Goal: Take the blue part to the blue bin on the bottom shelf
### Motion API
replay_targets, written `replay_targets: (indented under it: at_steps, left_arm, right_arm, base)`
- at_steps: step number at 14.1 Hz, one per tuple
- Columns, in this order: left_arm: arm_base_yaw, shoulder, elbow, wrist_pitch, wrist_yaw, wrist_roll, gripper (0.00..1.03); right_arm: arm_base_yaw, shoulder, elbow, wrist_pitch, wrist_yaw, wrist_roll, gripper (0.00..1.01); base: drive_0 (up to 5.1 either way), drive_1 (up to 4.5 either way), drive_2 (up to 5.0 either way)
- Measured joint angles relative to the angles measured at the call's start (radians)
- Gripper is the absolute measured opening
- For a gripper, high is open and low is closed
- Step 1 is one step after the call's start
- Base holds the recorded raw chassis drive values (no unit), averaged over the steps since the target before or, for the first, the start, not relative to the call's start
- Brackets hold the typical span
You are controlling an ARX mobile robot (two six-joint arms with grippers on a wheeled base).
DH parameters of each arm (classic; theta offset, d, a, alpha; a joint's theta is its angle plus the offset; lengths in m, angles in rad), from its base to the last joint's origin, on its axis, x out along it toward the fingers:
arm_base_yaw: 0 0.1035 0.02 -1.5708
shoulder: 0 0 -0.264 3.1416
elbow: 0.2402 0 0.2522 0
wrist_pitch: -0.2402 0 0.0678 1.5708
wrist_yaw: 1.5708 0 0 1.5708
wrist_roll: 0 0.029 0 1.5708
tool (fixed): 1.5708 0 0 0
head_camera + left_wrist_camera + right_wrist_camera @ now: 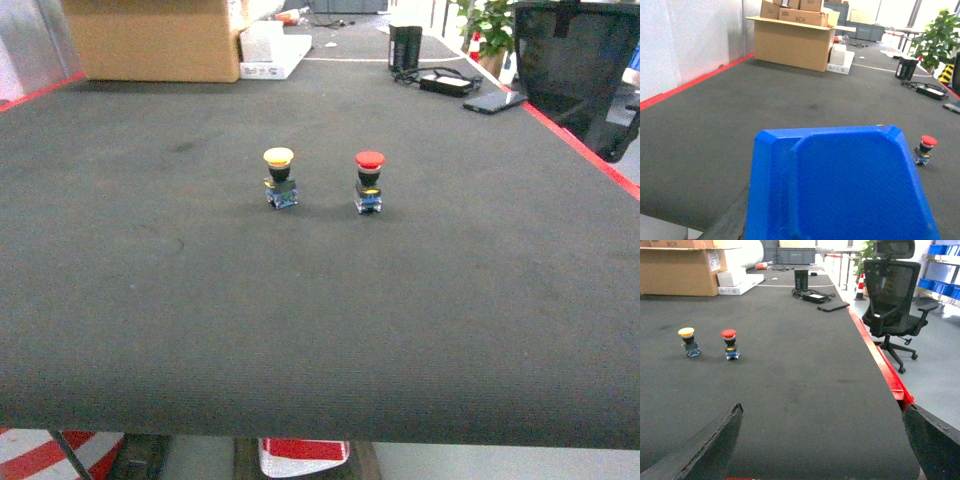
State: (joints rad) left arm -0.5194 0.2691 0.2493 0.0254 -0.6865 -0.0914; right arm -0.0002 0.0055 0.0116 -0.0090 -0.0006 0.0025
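Observation:
A big blue plastic piece with chamfered corners and a raised panel, which is the blue part point(850, 185), fills the lower left wrist view. It sits in my left gripper point(840, 192). One dark finger point(732, 215) lies along its left edge and the other is hidden behind it. My right gripper point(822, 407) is open above the black mat point(320, 300) with nothing between its fingers. The blue part shows in the left wrist view. The lower shelf with blue bins is at the right edge of the right wrist view. Neither gripper appears in the head view.
A yellow-capped push button point(279, 177) and a red-capped one point(368, 181) stand mid-mat. Cardboard boxes point(160, 38), a white box point(272, 52), and a black box with cables point(405, 45) sit at the far end. An office chair point(895, 295) stands past the red-edged right side.

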Motion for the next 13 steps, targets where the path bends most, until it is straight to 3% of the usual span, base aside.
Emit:
replay_targets:
  at_steps: [13]
  left_arm:
    - [-0.002,0.005,0.000,0.000,0.002,-0.006,0.44]
  right_arm:
    - [0.000,0.000,0.000,0.004,0.000,0.000,0.98]
  base:
    - [-1.6,-1.62,-1.6]
